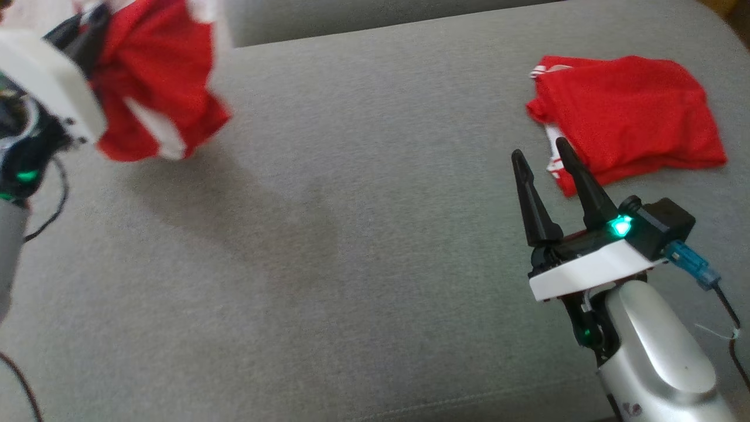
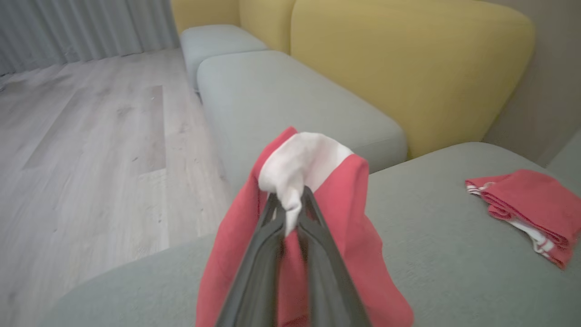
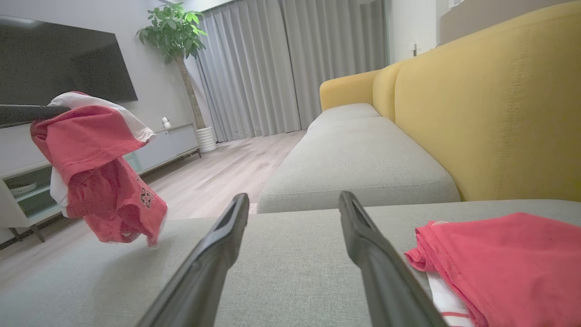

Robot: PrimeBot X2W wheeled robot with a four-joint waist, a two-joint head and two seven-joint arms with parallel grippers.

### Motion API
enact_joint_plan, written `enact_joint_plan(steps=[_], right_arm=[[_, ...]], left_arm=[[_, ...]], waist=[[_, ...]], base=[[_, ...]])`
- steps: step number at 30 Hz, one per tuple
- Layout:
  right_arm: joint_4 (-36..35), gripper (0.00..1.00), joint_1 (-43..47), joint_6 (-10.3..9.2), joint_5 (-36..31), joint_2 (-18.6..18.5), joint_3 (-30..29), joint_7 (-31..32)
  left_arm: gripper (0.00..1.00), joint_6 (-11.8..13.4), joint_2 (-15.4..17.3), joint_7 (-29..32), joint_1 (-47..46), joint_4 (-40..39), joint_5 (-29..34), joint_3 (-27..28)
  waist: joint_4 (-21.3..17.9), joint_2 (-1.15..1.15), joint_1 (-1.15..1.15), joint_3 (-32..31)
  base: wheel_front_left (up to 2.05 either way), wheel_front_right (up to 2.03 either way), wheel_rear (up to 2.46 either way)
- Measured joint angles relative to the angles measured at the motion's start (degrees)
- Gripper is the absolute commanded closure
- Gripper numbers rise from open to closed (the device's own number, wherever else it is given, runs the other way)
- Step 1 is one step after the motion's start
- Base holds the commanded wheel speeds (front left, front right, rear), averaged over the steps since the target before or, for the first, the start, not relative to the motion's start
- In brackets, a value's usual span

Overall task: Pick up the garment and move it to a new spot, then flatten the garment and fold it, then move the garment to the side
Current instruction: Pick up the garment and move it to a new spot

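The left tool (image 2: pixel 290 202) is clamped on a white patch of the crumpled red-and-white fabric garment (image 1: pixel 158 88). The garment hangs from it over the left part of the grey upholstered sofa seat (image 1: pixel 351 264). The right tool (image 1: pixel 539 147) has its fingers apart and holds nothing. It sits low over the seat, just beside a second, folded red fabric garment (image 1: pixel 633 117) lying at the right.
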Motion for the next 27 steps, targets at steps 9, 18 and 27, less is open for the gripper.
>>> enact_joint_plan(steps=[9,18,27], right_arm=[[-0.4,0.0,1.2,0.0,0.8,1.1,1.3,0.0],[0.0,0.0,2.1,0.0,1.0,1.3,1.7,0.0],[0.4,0.0,2.0,0.0,1.0,0.7,1.4,0.0]], left_arm=[[1.0,3.2,-6.8,-0.1,6.4,-11.7,0.5,-5.5],[0.75,4.0,-19.5,-11.9,17.8,2.2,4.4,-15.1],[0.0,2.0,-24.5,-24.7,14.6,13.2,5.6,-15.6]], waist=[[-4.2,0.0,0.0,-0.8],[-4.3,0.0,0.0,-0.9],[-1.3,0.0,0.0,-0.8]], base=[[0.0,0.0,0.0],[0.0,0.0,0.0],[0.0,0.0,0.0]])
